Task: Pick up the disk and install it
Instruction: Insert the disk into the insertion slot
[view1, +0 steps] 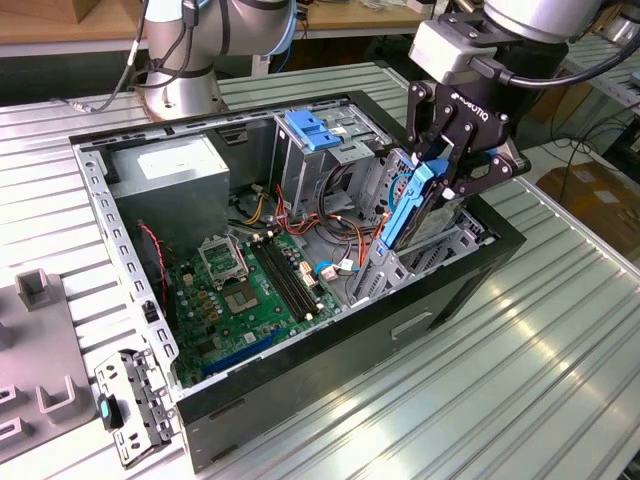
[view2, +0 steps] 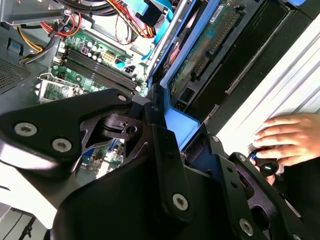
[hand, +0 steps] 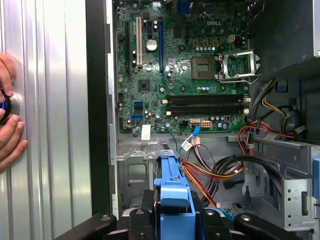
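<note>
My black gripper (view1: 432, 190) is shut on the disk (view1: 408, 208), a flat drive with blue plastic side rails, held on edge. It hangs over the drive cage (view1: 420, 250) at the exterior view's right end of the open computer case (view1: 300, 350), with its lower end down among the cage's metal walls. In the second wrist view the disk's green circuit-board side (view2: 210, 45) and a blue rail (view2: 177, 125) run out from between the fingers (view2: 165, 145). The first wrist view has the blue rail (hand: 172, 192) at the gripper (hand: 172, 222), above the cage floor.
Inside the case lie the green motherboard (view1: 240, 290), a grey power supply (view1: 175, 165), loose coloured cables (hand: 220, 170) and a blue bracket (view1: 312, 130). A person's hand (view2: 287, 137) rests on the ribbed table beside the case. A grey fixture (view1: 40, 350) lies at the exterior view's left.
</note>
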